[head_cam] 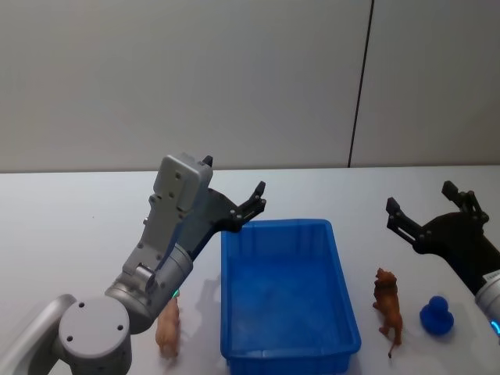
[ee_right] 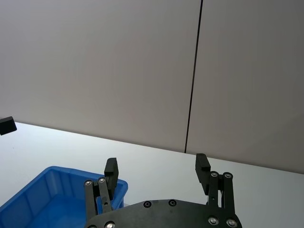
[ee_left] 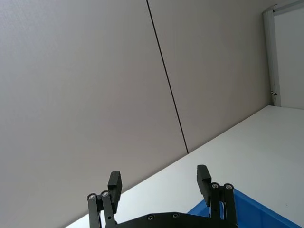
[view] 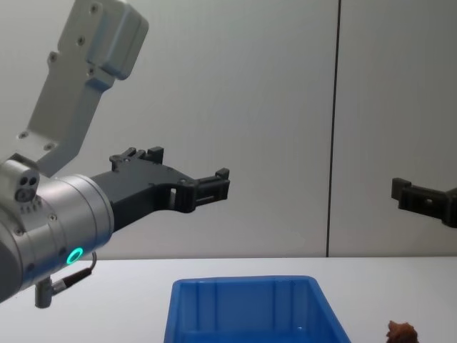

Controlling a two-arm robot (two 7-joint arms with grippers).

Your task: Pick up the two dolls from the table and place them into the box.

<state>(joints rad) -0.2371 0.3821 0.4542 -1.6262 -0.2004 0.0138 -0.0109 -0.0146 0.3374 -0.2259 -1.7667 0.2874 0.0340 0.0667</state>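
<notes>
The blue box (head_cam: 344,306) stands on the white table (head_cam: 78,211), straight ahead of me. A pale pink doll (head_cam: 168,328) stands left of the box, partly behind my left arm. A reddish-brown doll (head_cam: 387,305) stands to the right of it, and its head shows in the chest view (view: 401,331). My left gripper (head_cam: 252,205) hangs open and empty in the air over the box's far left corner. My right gripper (head_cam: 420,198) is open too, raised beyond the brown doll. The wrist views show both sets of jaws spread, left (ee_left: 159,180) and right (ee_right: 156,167).
A small dark blue toy (head_cam: 437,315) sits right of the brown doll, under my right arm. A grey wall with a dark vertical seam (head_cam: 359,86) rises behind the table. Bare tabletop stretches beyond the box and to the far left.
</notes>
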